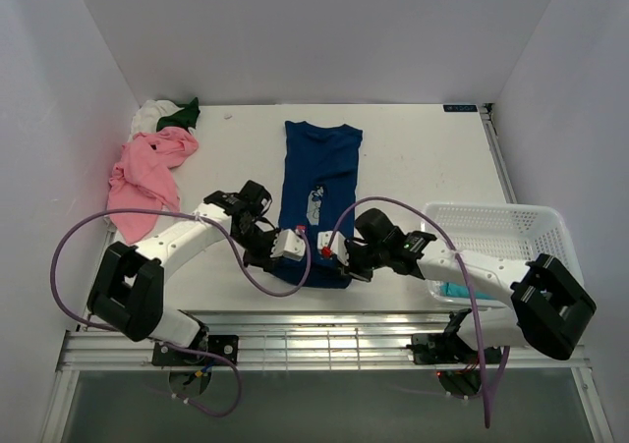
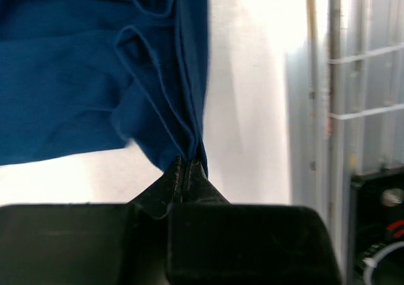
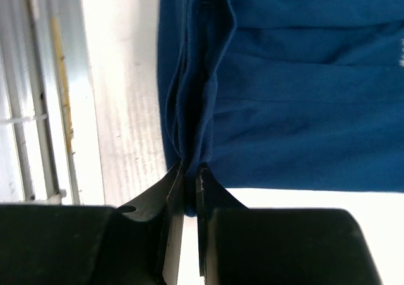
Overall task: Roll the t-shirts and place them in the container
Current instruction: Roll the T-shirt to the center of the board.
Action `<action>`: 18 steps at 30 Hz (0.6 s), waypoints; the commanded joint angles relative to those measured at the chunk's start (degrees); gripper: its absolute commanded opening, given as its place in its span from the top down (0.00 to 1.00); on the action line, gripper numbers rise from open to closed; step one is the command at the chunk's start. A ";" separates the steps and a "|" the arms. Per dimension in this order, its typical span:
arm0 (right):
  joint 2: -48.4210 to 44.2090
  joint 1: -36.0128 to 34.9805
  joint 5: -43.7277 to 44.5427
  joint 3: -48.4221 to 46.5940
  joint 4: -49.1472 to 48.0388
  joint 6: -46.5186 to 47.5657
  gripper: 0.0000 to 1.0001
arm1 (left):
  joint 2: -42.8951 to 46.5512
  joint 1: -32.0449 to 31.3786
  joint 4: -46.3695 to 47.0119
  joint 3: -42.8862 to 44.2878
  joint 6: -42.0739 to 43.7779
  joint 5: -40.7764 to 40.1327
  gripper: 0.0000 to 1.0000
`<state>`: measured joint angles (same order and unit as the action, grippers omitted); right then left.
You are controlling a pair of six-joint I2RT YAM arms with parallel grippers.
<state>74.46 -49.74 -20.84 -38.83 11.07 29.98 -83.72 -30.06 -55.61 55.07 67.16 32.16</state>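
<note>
Left wrist view: the dark blue t-shirt (image 2: 69, 76) runs off the top and left edges. You lose the pinched fold where it goes between the left fingers (image 2: 167, 187). The rack on the right is blurred.

Right wrist view: the same shirt is cut off at top and right. The fold disappears between the right fingers (image 3: 158, 193).

Top view: both sets of fingers cover parts of the shirt near its near hem, but you can trace most of its edge. The pale print (image 1: 314, 204) is too small to make out.
- Far left corner: the white t-shirt (image 1: 147, 117) and dark green t-shirt (image 1: 183, 116) are bunched, shapes unclear.
- Basket (image 1: 501, 225): the teal cloth (image 1: 454, 290) is mostly hidden by the right arm (image 1: 477, 266).
- Blue label (image 1: 459, 107), far right of the tabletop (image 1: 413, 168): unreadable.
</note>
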 commanded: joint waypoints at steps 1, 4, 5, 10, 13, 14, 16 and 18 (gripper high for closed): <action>-1.42 -2.20 -1.92 -1.08 4.84 5.96 0.87 | 4.00 -2.71 -4.59 -2.50 -1.04 2.64 1.00; -0.02 -3.70 -2.54 -1.25 5.98 8.07 0.87 | 4.01 -6.58 -4.77 -4.44 -5.70 2.55 1.00; 0.51 -4.49 -2.36 -2.03 7.20 9.30 0.87 | 3.75 -8.24 -4.68 -4.79 -6.94 2.55 1.00; 0.61 -5.02 -3.15 -1.26 9.41 12.29 0.87 | 2.86 -9.93 -5.11 -6.11 -11.17 4.13 0.98; -2.03 -4.93 -2.37 2.08 6.96 14.06 0.87 | 2.86 -9.93 -5.29 -7.16 -11.17 4.14 0.95; -2.12 -4.93 -2.19 2.35 6.34 13.80 0.87 | 2.60 -9.93 -5.03 -7.26 -11.52 3.96 0.94; -1.34 -4.93 -2.27 1.39 6.07 13.09 0.86 | 2.16 -9.93 -3.89 -6.30 -12.13 3.17 0.94; 0.07 -4.93 -2.62 0.51 6.24 12.48 0.86 | 1.46 -9.93 -2.75 -5.24 -12.93 2.73 0.94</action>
<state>73.91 -54.57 -22.87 -37.28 17.85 41.67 -82.11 -39.83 -58.98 48.56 55.92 33.78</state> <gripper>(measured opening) 0.145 0.056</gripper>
